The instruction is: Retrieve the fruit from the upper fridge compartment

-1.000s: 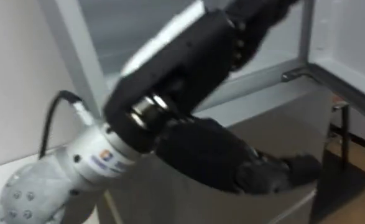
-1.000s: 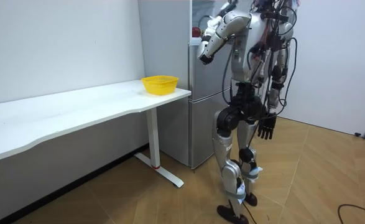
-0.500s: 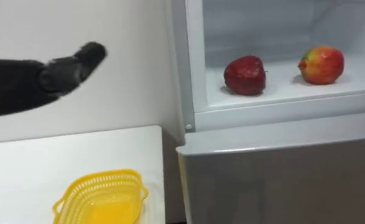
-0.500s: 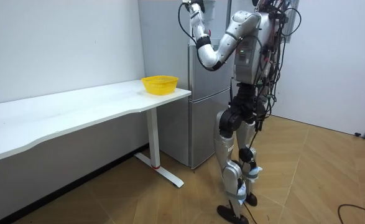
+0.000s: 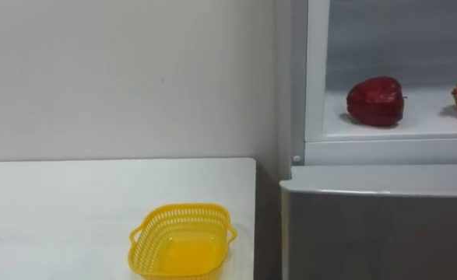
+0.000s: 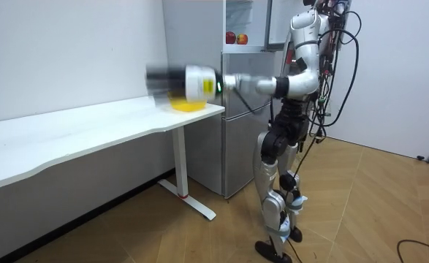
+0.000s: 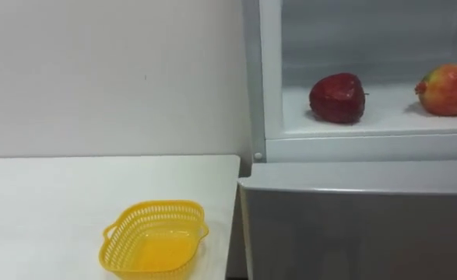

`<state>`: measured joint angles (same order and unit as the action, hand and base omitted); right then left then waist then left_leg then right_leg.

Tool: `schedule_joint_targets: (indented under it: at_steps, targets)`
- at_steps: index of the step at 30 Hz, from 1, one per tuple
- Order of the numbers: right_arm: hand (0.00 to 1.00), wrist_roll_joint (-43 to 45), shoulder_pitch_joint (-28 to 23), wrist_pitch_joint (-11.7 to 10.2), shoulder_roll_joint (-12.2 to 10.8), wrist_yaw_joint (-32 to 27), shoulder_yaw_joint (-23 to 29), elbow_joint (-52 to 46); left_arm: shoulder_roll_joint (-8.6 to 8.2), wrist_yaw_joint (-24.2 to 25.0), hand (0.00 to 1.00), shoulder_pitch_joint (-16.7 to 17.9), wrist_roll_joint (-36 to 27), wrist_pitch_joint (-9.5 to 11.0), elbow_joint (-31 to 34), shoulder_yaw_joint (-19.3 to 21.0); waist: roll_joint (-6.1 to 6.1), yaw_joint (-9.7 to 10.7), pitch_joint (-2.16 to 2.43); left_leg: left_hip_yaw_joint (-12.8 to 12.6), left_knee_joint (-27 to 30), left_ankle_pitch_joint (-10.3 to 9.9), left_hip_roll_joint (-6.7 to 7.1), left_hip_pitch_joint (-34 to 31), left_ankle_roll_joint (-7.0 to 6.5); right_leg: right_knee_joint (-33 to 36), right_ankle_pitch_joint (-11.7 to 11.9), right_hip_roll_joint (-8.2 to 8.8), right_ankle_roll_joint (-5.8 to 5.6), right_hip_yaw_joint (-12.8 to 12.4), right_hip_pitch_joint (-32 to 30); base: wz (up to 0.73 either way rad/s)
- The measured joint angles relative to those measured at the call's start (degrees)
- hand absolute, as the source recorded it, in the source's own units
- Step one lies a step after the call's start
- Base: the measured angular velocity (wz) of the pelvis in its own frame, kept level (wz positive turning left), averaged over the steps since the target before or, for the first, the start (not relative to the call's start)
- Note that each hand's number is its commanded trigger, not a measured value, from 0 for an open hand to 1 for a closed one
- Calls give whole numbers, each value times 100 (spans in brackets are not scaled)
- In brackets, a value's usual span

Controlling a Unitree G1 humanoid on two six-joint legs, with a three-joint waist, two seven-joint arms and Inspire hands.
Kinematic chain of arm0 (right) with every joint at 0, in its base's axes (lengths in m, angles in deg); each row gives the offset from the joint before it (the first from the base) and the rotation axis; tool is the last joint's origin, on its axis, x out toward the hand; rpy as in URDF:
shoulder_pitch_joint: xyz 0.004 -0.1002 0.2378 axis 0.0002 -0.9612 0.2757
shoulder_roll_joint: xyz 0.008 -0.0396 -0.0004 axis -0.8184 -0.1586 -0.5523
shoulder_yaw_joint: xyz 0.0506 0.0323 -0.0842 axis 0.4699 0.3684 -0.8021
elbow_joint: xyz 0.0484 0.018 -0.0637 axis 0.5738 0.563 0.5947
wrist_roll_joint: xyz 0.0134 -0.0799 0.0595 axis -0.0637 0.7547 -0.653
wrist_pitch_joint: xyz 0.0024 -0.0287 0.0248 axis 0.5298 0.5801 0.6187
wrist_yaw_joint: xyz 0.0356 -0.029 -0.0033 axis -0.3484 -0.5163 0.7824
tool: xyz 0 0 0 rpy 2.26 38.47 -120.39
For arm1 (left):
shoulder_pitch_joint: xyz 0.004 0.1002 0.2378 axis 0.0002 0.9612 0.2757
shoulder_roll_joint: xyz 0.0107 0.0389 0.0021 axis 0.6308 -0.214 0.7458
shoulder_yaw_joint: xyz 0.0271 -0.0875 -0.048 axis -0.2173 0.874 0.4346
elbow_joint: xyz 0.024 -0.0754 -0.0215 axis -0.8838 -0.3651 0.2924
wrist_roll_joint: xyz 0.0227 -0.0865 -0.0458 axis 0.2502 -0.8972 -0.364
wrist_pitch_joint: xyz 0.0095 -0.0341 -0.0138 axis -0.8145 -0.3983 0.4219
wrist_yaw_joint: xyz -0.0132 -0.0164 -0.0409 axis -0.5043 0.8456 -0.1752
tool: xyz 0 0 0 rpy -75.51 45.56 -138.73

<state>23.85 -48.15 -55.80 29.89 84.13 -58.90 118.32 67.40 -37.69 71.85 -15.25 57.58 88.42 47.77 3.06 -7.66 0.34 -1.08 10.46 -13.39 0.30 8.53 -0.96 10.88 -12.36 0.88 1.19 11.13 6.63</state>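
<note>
A dark red apple [image 5: 376, 101] sits on the white shelf [image 7: 384, 117] of the open upper fridge compartment. A red and yellow apple [image 7: 448, 89] lies to its right on the same shelf. In the room view I stand in front of the fridge [image 6: 240, 109], and both apples [image 6: 236, 38] show small in its open top. My left arm stretches out level toward the room view's left, over the table's end. My left hand [image 6: 159, 77] is a blur there, near the yellow basket [image 6: 187, 104].
An empty yellow mesh basket [image 5: 183, 210] stands on the white table [image 5: 57, 202], close to the end that meets the fridge. The shut grey lower fridge door [image 5: 384, 233] is below the shelf. A plain wall rises behind the table.
My left arm has swung from up by the fridge out and down toward the room view's left and has left the eye view. My head has turned left, so the picture has shifted.
</note>
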Motion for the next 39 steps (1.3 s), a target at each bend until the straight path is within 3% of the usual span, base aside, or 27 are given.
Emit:
schedule_joint_targets:
  at_steps: [1, 2, 4, 8, 11, 12, 14, 17, 25, 32, 39]
  targets:
    - [0, -1, 2, 52, 0, 39, -1, 2, -7, -114, 0, 6, -184, -6, -647, -118, -91, 2, -31, 6, -3, 0, 1, 16, 0, -10, 0, 2, 0, 15, 29, 5]
    - [0, 1, 3, 78, 0, 48, 3, -4, -8, -144, 0, 1, -249, -8, -1002, -173, -104, 0, -22, -4, -6, 0, 3, 26, 0, -5, 0, 0, 0, 10, 36, 0]
    - [0, 7, 20, 145, 0, 50, 15, -91, -14, -274, 0, -16, -317, -117, -2391, -438, -134, 7, -12, -20, -6, -3, 4, 13, -3, -6, 1, -15, -1, -16, 30, -6]
    - [0, 71, 42, 147, -1, 27, 5, -26, -47, -262, 0, -60, -296, -247, -4017, -1071, -154, 31, -16, -17, -129, -27, -4, 87, -20, -2, 5, -34, -8, -29, 57, 0]
    - [0, 72, 34, 138, -44, -19, 7, -4, -118, -192, 0, -42, -206, -252, -4750, -1382, -146, 143, -23, -12, -142, -28, -7, 198, -20, -29, 9, -33, -15, -32, 195, 0]
    - [0, 51, 47, 138, -47, -41, -2, -3, -134, -159, 0, -43, -118, -255, -4848, -1505, -186, 164, -50, -12, -150, -28, -6, 200, -20, -29, 9, -21, -16, -23, 198, 4]
    - [0, -72, 74, 138, -73, -153, 0, -14, -180, 68, 0, -39, 346, -311, -5094, -1965, -159, 277, -59, -22, -178, -28, -8, 187, -20, -30, 8, -18, -17, 1, 212, 2]
    - [0, -82, 82, 69, -112, -285, 10, -46, -264, 320, 0, -63, 873, -333, -5159, -2086, -181, 373, -51, -51, -185, -27, -16, 187, -19, -23, 3, -17, -14, -17, 161, -3]
    - [0, -407, 117, -133, -168, -1038, 63, -582, -283, 1017, 0, -364, 2004, -370, -5278, -2949, -259, 714, -30, -339, -172, -25, -34, 136, -18, -14, 4, -37, -14, -266, 1, -16]
    - [0, -1626, -8, -662, -517, -1410, 203, -1537, -391, 1498, 0, -440, 2226, -203, -5367, -3229, -271, 895, -19, -566, -175, -25, -51, 88, -18, -22, 32, -115, -13, -513, -113, -18]
    - [0, -2006, -256, -821, -595, -1395, 151, -2852, -389, 1667, 0, -476, 2467, -87, -5370, -3220, -260, 940, -11, -699, -177, -24, -52, 63, -17, -14, 57, -127, -10, -620, -182, -14]
